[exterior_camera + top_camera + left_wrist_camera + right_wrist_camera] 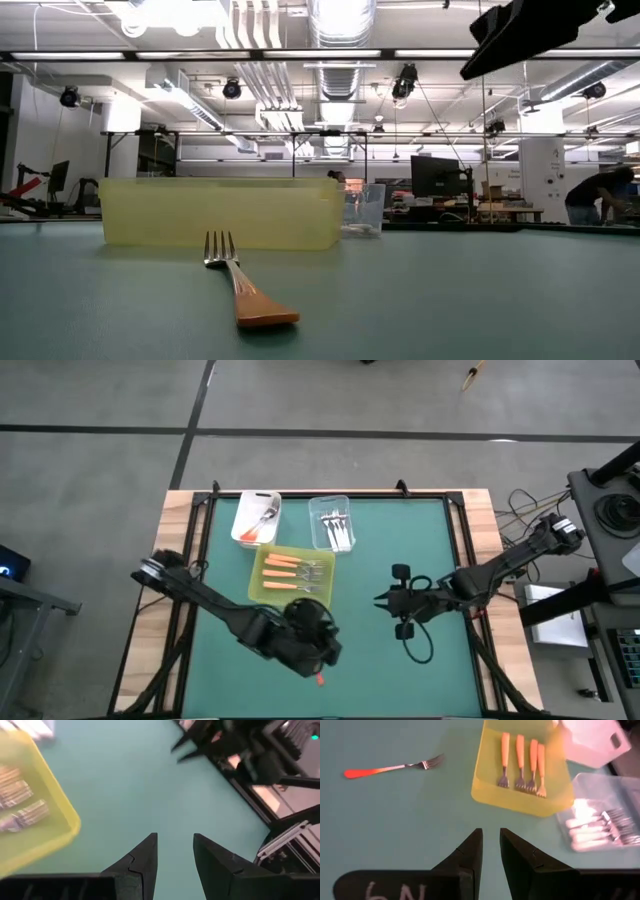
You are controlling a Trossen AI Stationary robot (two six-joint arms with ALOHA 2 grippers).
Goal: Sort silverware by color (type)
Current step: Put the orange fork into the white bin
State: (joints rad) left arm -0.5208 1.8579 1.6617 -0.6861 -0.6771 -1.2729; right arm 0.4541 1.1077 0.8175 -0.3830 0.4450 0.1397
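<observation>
Low view, thin orange-handled fork (240,283), translucent yellow-green tray (222,213)

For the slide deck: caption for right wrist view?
Right gripper empty above the mat, facing one loose orange-handled fork beside the yellow tray.

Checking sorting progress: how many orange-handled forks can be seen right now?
5. Four orange-handled forks lie side by side in the yellow tray. One orange-handled fork lies alone on the green table. The white tub may hide more.

Left tool (174,857) empty, fingers parted, right tool (491,851) empty, narrowly parted
</observation>
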